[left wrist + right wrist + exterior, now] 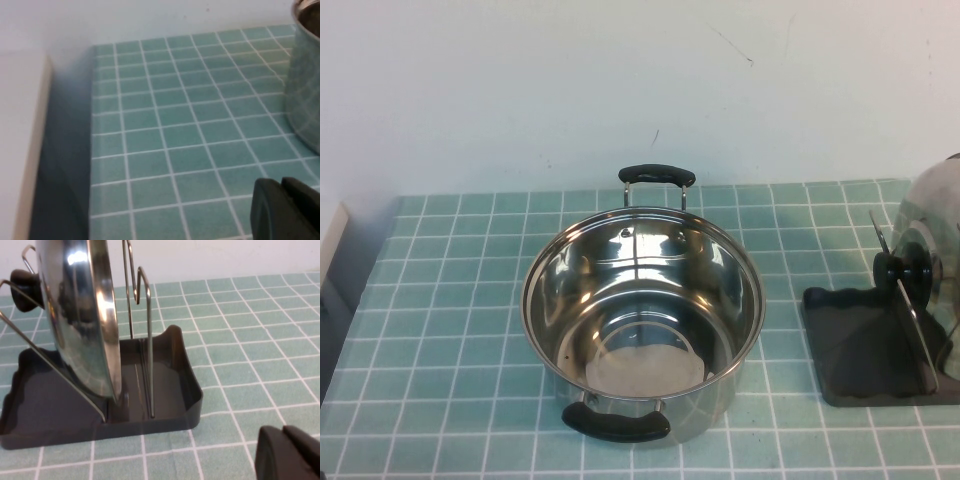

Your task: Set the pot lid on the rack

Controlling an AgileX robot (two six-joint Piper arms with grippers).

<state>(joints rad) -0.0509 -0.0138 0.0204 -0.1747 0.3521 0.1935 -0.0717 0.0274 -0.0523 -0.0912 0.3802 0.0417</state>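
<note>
The pot lid point(932, 215), shiny steel with a black knob point(898, 270), stands on edge in the rack point(865, 345) at the table's right side, leaning between the wire dividers. In the right wrist view the lid point(80, 315) rests upright in the dark grey rack point(165, 390), clear of my right gripper point(282, 430), which is shut and empty, low over the tiles beside the rack. My left gripper point(281, 184) is shut and empty over the tiles left of the pot. Neither gripper shows in the high view.
A deep steel pot point(642, 300) with two black handles stands open in the middle of the teal tiled table; its wall shows in the left wrist view point(305, 90). A white surface point(20, 140) borders the table's left edge. A white wall runs behind.
</note>
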